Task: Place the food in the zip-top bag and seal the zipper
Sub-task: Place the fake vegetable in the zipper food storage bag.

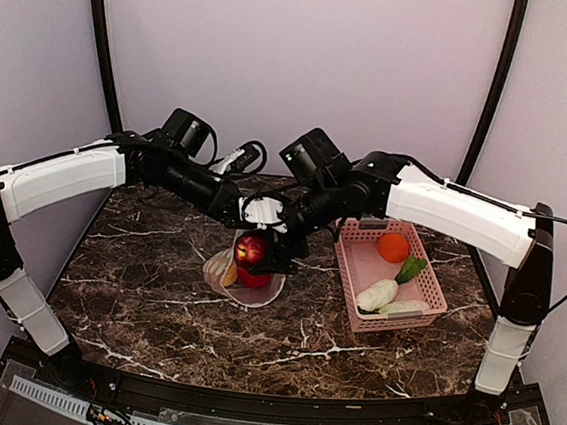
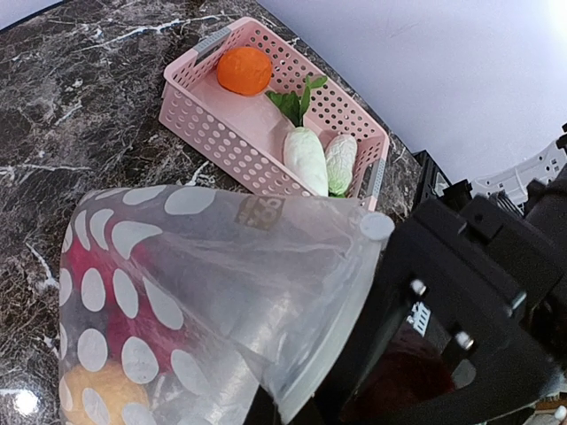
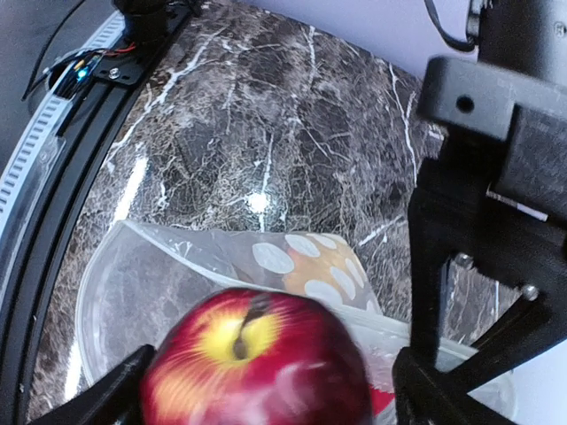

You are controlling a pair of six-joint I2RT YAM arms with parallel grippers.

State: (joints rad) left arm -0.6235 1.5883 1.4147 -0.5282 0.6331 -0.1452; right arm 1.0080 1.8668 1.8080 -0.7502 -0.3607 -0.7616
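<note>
The dark marbled surface [image 1: 154, 301] runs from the black rail at the near edge to the pale back wall. Bare marble shows broadly on the left and along the front. Both arms reach in from the sides and meet over the middle, crowding the space above it.

The pink basket [image 1: 349, 279] stands right of centre, its long side angled toward the right edge. A strip of bare marble separates it from the zip-top bag [image 1: 256, 292].

The bag sits at mid-surface with its lower part resting on the marble. Its dotted mouth edge is lifted and held by the clenched left pincer [image 1: 240, 223], and in the left wrist view the film fans out from that hold toward the left.

The right pincer [image 3: 266, 381] hangs directly over the bag's opening, its jaws spread slightly wider than the red apple [image 3: 257, 363] between them. A thin dark gap shows on one side of the apple, which is blurred.

Through the plastic a yellow piece [image 2: 97, 394] and something red [image 2: 89, 257] lie inside the bag.

In the basket, the orange [image 2: 244, 70] sits at the far end, apart from the others. The radish [image 2: 306, 158] with its green leaves and the cabbage [image 2: 340, 161] lie side by side, touching, against the near end wall.
</note>
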